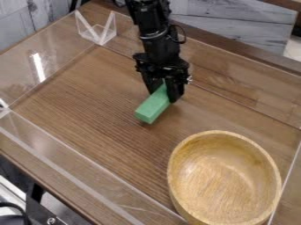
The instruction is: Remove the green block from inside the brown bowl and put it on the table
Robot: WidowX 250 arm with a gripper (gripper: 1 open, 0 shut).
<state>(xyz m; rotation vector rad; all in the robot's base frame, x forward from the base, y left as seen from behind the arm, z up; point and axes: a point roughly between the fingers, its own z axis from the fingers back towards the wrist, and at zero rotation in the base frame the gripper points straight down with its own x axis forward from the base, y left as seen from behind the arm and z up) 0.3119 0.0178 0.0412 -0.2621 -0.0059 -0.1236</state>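
Note:
The green block (152,109) lies slanted on the table (83,105), its near end on the wood and its far end up between the fingers of my gripper (165,89). The black gripper points steeply down from the arm at the top centre, and its jaws are shut on that far end of the block. The brown bowl (179,165) sits at the lower right, apart from the block, and I see nothing inside it.
Low clear plastic walls (47,141) run round the table's edges. A clear angled plastic piece (97,31) stands at the back left corner. Bare wood lies to the left of the block and between block and bowl.

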